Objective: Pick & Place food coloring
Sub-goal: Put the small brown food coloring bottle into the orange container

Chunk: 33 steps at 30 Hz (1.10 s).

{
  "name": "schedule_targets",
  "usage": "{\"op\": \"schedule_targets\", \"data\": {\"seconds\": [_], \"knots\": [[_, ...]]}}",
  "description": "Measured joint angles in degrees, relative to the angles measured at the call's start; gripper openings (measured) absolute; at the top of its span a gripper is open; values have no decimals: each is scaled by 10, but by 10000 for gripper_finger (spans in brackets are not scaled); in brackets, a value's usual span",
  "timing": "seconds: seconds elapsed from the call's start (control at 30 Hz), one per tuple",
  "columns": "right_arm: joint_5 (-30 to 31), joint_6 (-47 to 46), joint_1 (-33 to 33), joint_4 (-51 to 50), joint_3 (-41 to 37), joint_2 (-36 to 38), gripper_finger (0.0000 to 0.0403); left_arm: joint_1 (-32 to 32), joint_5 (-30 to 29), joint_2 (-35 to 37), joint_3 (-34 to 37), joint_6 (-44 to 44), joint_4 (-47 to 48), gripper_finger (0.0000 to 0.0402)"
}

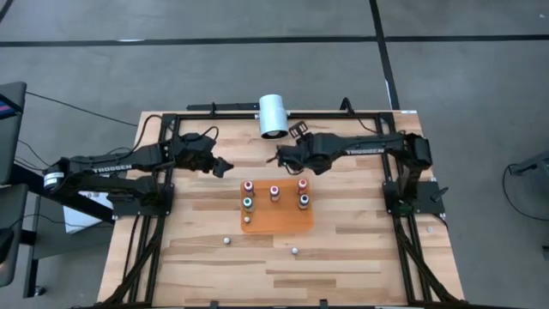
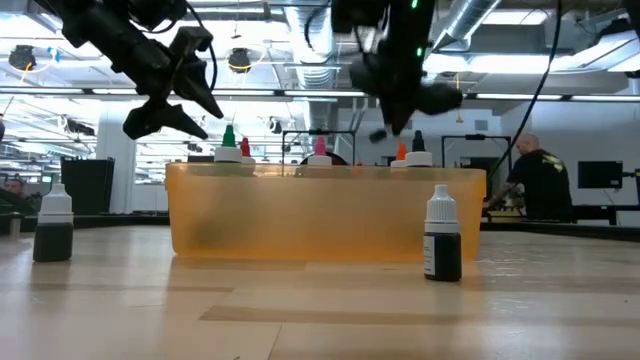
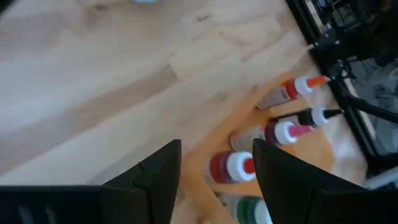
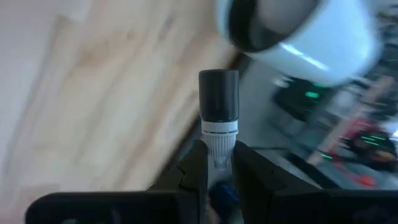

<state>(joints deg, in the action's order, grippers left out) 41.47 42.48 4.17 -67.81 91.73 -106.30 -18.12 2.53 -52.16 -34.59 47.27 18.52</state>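
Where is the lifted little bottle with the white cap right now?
The white-capped small bottle is pinched in the right gripper, up in the air behind the flat orange tray, near the white cylinder.

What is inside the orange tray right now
In the orange tray stand six food coloring bottles with red, pink, green, dark and white tops. The tray's wall hides their bodies in the low view; only the tops show.

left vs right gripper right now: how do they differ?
The left gripper has its jaws apart with nothing between them; the right gripper is shut on a small bottle with a white cap. The left gripper hangs beyond the orange tray's far left corner, above the red-topped bottle; the right hangs beyond the tray's far edge, near the white cylinder. Both are raised off the table.
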Motion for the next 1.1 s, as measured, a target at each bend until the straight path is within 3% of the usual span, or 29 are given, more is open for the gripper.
{"op": "schedule_targets", "data": {"seconds": [0.2,0.4,0.6,0.87,1.1], "knots": [[95,-4,-92,-29,13,45,56,25,2,0,0,17,0,190],[113,-1,-196,-9,13,69,56,40,2,0,0,68,0,190],[127,94,-272,46,11,65,56,50,2,0,0,96,-32,190],[172,222,-292,215,9,39,56,86,4,0,0,83,-166,190],[208,336,-274,372,8,-8,56,132,53,0,0,69,-263,190]]}}
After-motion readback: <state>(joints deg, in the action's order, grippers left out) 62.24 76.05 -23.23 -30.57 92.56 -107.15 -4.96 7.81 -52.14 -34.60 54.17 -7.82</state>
